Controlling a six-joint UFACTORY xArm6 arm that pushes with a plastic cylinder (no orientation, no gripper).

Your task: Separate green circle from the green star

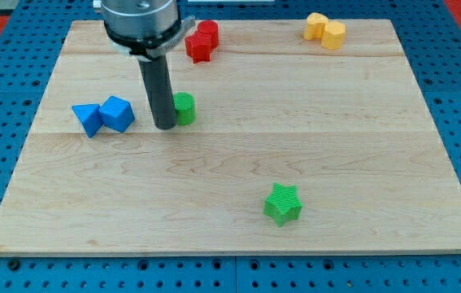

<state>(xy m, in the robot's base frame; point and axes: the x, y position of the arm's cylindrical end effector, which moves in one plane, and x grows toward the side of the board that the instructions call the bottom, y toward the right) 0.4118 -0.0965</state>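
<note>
The green circle (185,107) sits on the wooden board left of centre. My tip (165,126) rests on the board right against the circle's left side, touching or nearly touching it. The green star (283,203) lies far off toward the view's bottom, right of centre, well apart from the circle.
Two blue blocks (102,115), a triangle and a cube-like one, lie just left of my tip. Red blocks (202,41) sit at the view's top behind the rod. Two yellow blocks (325,31) sit at the top right. The board's edge (230,251) runs along the bottom.
</note>
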